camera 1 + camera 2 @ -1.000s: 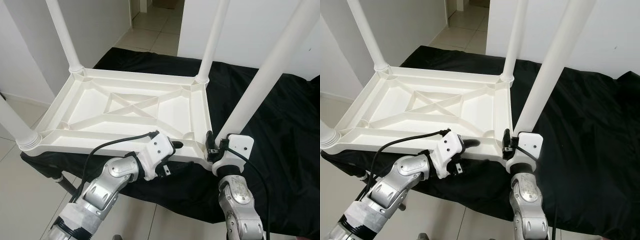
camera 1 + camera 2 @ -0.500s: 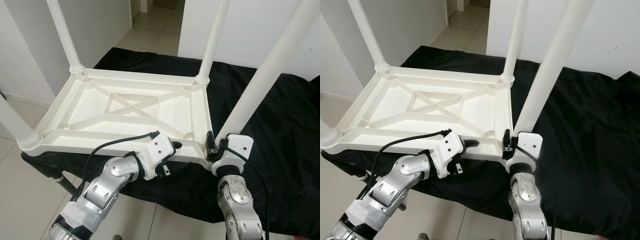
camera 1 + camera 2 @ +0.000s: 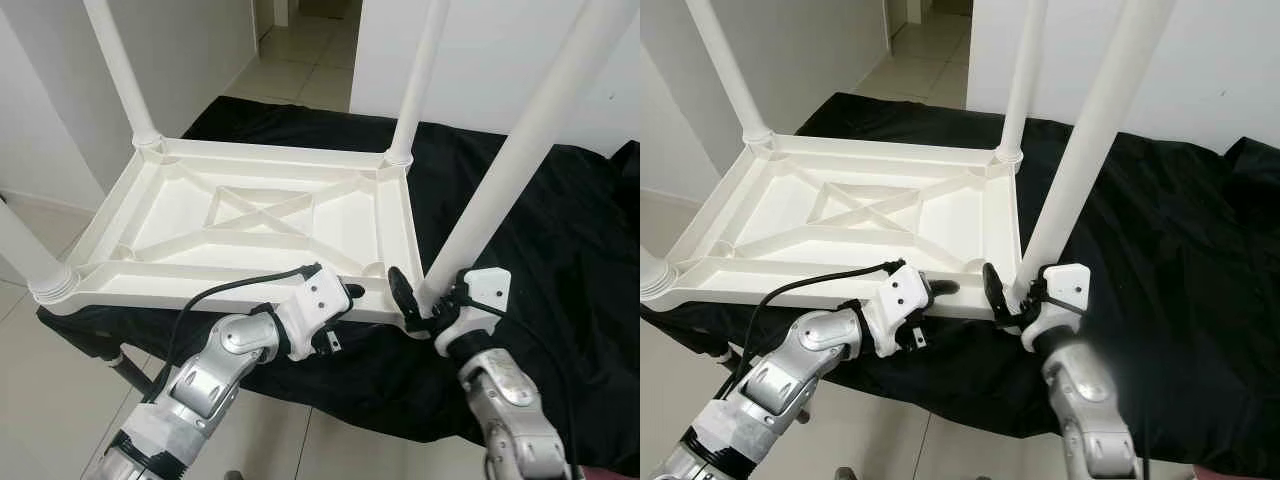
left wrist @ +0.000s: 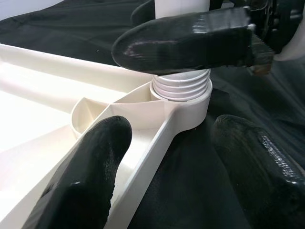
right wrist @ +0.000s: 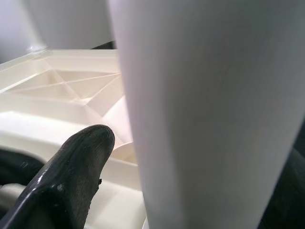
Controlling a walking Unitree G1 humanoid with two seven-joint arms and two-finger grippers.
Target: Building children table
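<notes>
The upturned white table top [image 3: 250, 225] lies on the black cloth [image 3: 560, 230] with four legs standing up, and the near right leg [image 3: 505, 165] sits in its corner socket [image 4: 183, 102] with screw threads showing above the collar, so I judge it not fully wound home. The right gripper [image 3: 425, 300] has its fingers apart around the base of that leg, and the left gripper [image 4: 167, 138], fingers spread, straddles the near rim beside the socket. The risk: with nothing clamped, a turn could slip or cross-thread the leaning leg, or drag the top off the near edge.
</notes>
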